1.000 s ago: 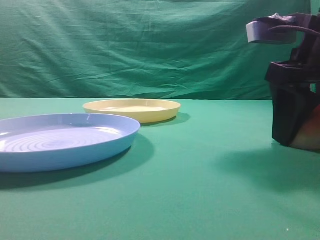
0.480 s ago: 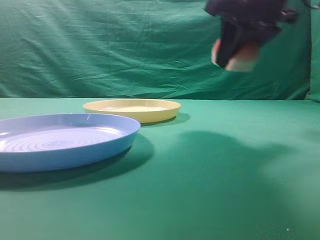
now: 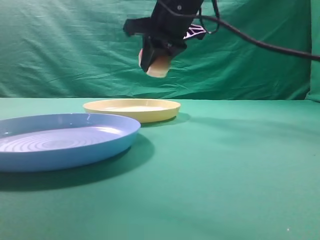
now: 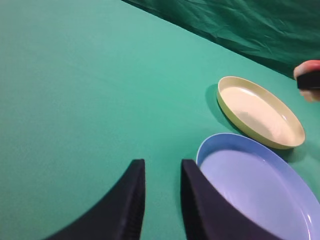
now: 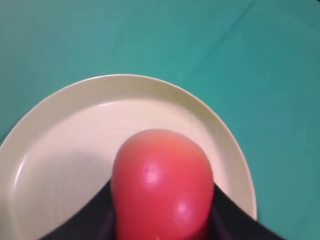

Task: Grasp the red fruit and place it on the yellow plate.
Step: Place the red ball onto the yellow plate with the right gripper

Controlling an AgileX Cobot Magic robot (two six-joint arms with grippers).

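I see the red fruit (image 3: 159, 66) up in the air, held between the jaws of my right claw (image 3: 156, 64), directly above the yellow plate (image 3: 132, 109) and well clear of it. In the right wrist view the fruit (image 5: 161, 183) fills the lower middle of the picture, smooth and red with two small highlights, the dark jaws pressing its sides, and the pale plate (image 5: 60, 145) spreads out beneath it, its rim curving round at the top and right. In the high view the fruit's pale underside pokes out below the black claw body, and a cable trails away from the arm to the right.

The yellow plate rests on the green worktop (image 3: 225, 170), just behind the larger blue plate (image 3: 62, 140) with its concentric rings; from the left wrist view the two plates sit just beside each other, rims close.

My left claw (image 4: 158, 200) hovers low over the bare worktop beside the blue plate (image 4: 260, 190), its two dark fingers standing a little apart with nothing between them. A green cloth (image 3: 75, 50) hangs behind.
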